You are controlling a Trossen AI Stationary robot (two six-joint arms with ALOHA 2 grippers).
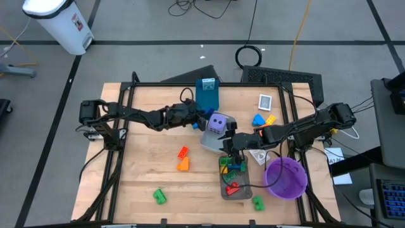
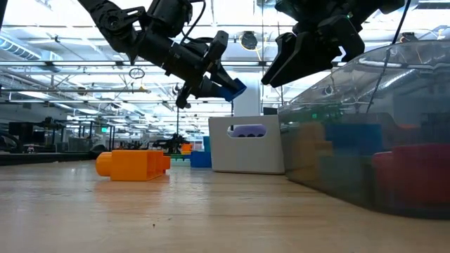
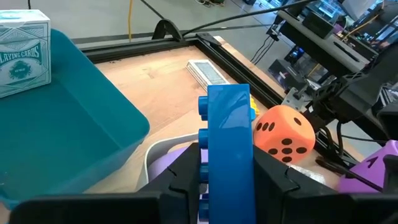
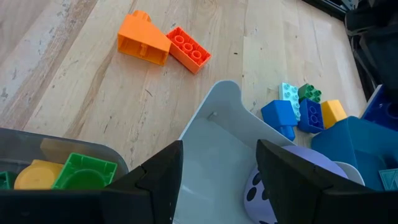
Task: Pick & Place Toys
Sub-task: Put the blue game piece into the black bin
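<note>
Two arms of mine are out over the worktop [image 1: 145,171] at once; my left gripper [image 3: 227,171] has its fingers narrowed on a blue brick [image 3: 227,130], held upright in the air just above the pale grey tray [image 1: 212,140] where the purple die [image 1: 218,123] sits; my right gripper [image 4: 217,180] hangs with its fingers parted and nothing between them, over the gap between that tray and the clear tray [image 1: 235,183] already loaded with green, yellow and red bricks; the step in hand, as I judge it, is carrying the blue brick past the pale grey tray toward the clear tray; to do that well I should bring it down over bare tray floor and not onto the other bricks, keep it level, and let go only once it is low enough not to bounce out, while my right arm holds clear of the drop path; loose toys lie well apart: an orange brick pair [image 1: 183,158] mid-worktop, a green brick [image 1: 159,196] near the front edge, another green one [image 1: 258,202] by the purple bowl [image 1: 286,178], and blue and yellow bricks [image 1: 262,120] at the back; only my left wrist view shows the orange die [image 3: 285,129] beyond the brick, which the high view hides; only the low view shows both grippers hanging clear of the worktop.
</note>
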